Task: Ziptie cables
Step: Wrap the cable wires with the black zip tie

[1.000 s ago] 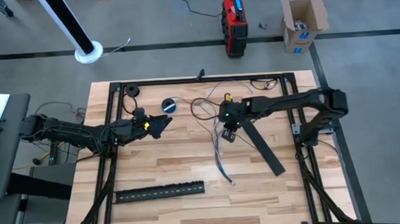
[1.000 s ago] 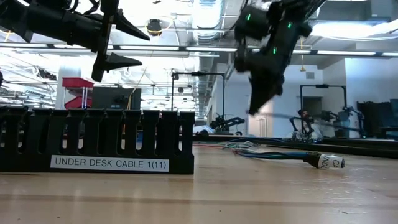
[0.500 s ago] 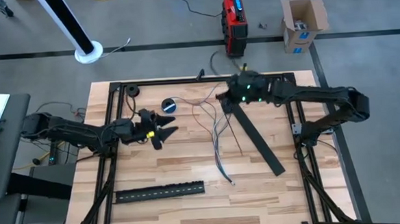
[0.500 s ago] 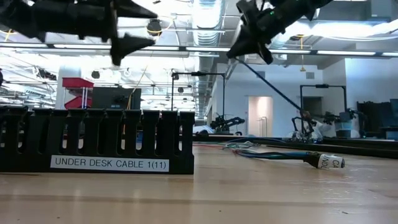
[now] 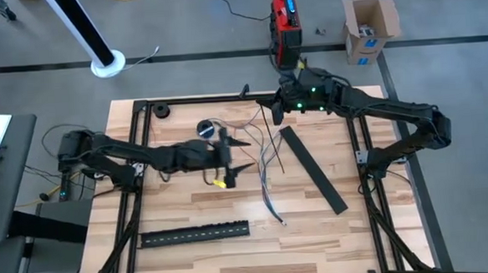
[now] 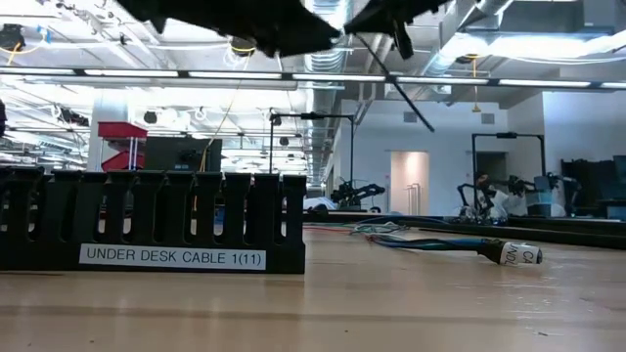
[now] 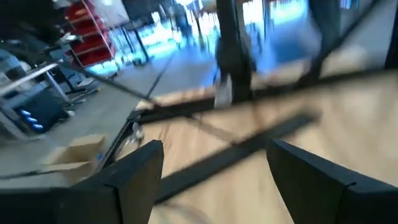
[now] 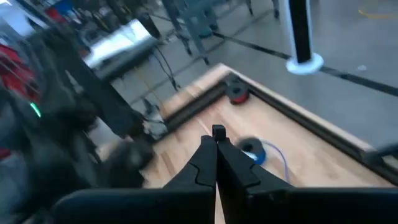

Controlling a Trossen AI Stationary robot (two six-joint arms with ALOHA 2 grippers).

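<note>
The left gripper point(image 5: 243, 154) is held above the middle of the table point(image 5: 189, 198) with its fingers point(image 7: 134, 171) spread wide and nothing between them. The right gripper point(image 5: 277, 101) is raised near the far edge, its fingers point(image 8: 214, 163) pressed together. The cables point(image 5: 266, 164) are left lying loose on the table between the two grippers, beside a long black strip point(image 5: 313, 169)

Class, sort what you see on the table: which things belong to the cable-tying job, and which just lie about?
Job: cables; left tool, open; right tool, shut.

Lying about: tape roll; labelled slotted strip; plain black strip.
</note>
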